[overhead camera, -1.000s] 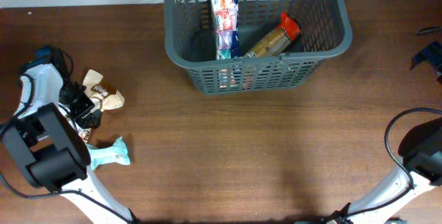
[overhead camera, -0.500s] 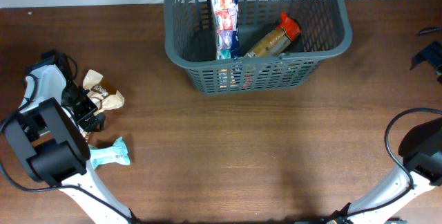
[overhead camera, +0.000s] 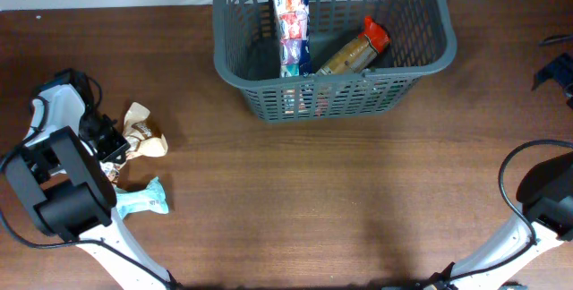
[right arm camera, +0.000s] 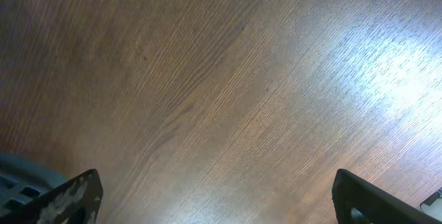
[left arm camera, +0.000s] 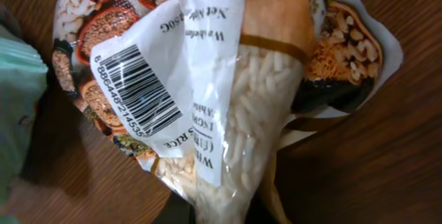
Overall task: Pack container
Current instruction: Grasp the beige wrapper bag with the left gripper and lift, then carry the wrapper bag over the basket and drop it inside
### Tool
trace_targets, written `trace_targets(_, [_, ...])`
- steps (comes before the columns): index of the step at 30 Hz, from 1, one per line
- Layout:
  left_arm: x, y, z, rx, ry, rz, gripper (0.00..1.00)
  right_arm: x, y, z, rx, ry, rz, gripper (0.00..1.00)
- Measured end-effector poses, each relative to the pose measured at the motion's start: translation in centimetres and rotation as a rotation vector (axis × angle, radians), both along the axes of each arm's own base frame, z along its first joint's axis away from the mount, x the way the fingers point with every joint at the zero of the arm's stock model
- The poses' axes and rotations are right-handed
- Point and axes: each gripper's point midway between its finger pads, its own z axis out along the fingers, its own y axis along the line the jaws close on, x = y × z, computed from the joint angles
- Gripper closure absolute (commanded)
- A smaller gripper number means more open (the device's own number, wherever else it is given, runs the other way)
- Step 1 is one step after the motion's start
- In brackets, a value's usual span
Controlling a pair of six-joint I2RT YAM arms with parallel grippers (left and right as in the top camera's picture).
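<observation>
The container [overhead camera: 324, 81], a dark grey slotted basket, stands at the table's far middle. It holds a colourful upright pack [overhead camera: 291, 29] and a brown pouch with a red top [overhead camera: 354, 50]. At the left, my left gripper [overhead camera: 115, 147] is shut on the end of a bag of rice [overhead camera: 145, 134] that lies on the table. The left wrist view is filled by that rice bag [left arm camera: 228, 99], with its barcode label up and its clear end pinched at the bottom edge. My right gripper [right arm camera: 217, 203] hangs open over bare wood, with nothing between its fingers [right arm camera: 69, 196].
A teal packet [overhead camera: 145, 200] lies just in front of the rice bag, beside the left arm; its edge [left arm camera: 14, 99] shows at the left of the wrist view. The right arm's cable and base [overhead camera: 542, 196] stand at the right edge.
My left gripper has closed on the rice bag, and the bag has shifted slightly right and toward the front. The right arm has not moved.
</observation>
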Motion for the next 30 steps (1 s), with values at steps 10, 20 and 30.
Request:
trace_targets(10, [3.1, -0.8, 2.2, -0.149, -0.165, -0.403, 0.99, 0.0, 0.0, 0.0, 0.000, 0.000, 0.000, 0.01])
trace_targets(20, [13.2, 1.6, 23.8, 0.327, -0.697, -1.029, 0.98, 0.0, 0.0, 0.0, 0.000, 0.000, 0.000, 0.01])
trace_targets(30, [10.6, -21.4, 55.5, 1.075, -1.506, -1.809, 0.99, 0.0, 0.0, 0.0, 0.000, 0.000, 0.000, 0.01])
